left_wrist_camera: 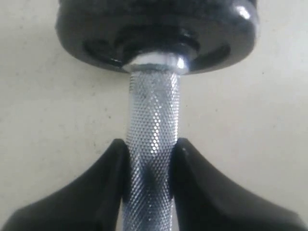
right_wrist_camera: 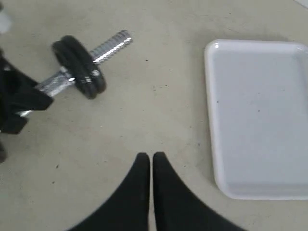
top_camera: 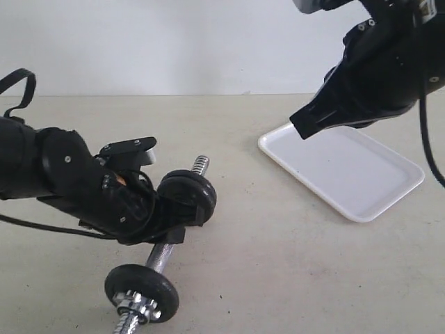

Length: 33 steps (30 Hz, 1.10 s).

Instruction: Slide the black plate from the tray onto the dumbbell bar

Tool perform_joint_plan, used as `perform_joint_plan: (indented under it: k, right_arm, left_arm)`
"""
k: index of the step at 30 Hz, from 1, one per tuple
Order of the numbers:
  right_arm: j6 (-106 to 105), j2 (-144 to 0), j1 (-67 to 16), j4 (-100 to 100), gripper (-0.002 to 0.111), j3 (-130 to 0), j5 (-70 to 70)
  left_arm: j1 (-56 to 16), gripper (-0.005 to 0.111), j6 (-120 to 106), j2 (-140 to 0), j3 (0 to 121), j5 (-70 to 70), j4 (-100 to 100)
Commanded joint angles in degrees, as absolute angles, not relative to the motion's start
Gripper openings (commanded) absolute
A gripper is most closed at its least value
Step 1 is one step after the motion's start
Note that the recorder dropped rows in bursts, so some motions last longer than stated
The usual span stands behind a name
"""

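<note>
The left claw is gripping the dumbbell bar. Its two black fingers are pressing on either side of the knurled chrome middle, close to the inner face of a black disc. The left arm is lying low and nearly level, reaching in from the desk's left edge toward the front-left part of the desk.

The black plate is sitting on the bar's far end, flat against a second like disc, and the threaded end is sticking out beyond it. A third disc is standing at the bar's near end by the desk's front edge, with a chrome collar nut outside it.

The right claw is holding nothing, and its fingers are meeting tip to tip. It is hanging in the air above bare desk between the bar and the white tray. The right arm is slanting down from the upper right, over the tray's far-left corner. The tray is lying flat toward the desk's right edge, well apart from the bar.
</note>
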State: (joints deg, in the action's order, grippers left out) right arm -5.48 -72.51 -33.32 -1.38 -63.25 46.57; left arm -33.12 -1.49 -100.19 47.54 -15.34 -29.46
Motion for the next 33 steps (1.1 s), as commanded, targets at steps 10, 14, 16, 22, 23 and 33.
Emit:
perform_joint_plan:
  k: [10,14,16,22,23,33]
  right_arm:
    - [-9.3,-62.4,-33.1,2.8,0.0,-63.3,55.9]
    - [-9.6,-61.2,-33.1,2.8,0.0,-63.3,56.4]
    - [-9.8,-61.2,-33.1,2.8,0.0,-63.3,57.2]
    - [-10.1,-61.3,-33.1,2.8,0.0,-61.7,57.1]
    - [-10.1,-61.3,-33.1,2.9,0.0,-61.3,57.1]
    - [-12.2,-61.3,-33.1,5.5,0.0,-59.3,56.5]
  left_arm:
    - [-31.6,0.004,0.9,-110.4,66.7,15.3,-32.3]
    - [-30.9,0.004,1.5,-113.0,71.2,13.3,-32.3]
    - [-30.9,0.004,3.9,-114.0,72.5,13.3,-32.3]
    - [-30.9,0.004,11.4,-116.5,76.1,12.5,-32.0]
    - [-30.9,0.004,12.1,-116.8,76.6,12.1,-32.0]
    - [-31.1,0.004,18.4,-118.4,80.6,10.6,-31.9]
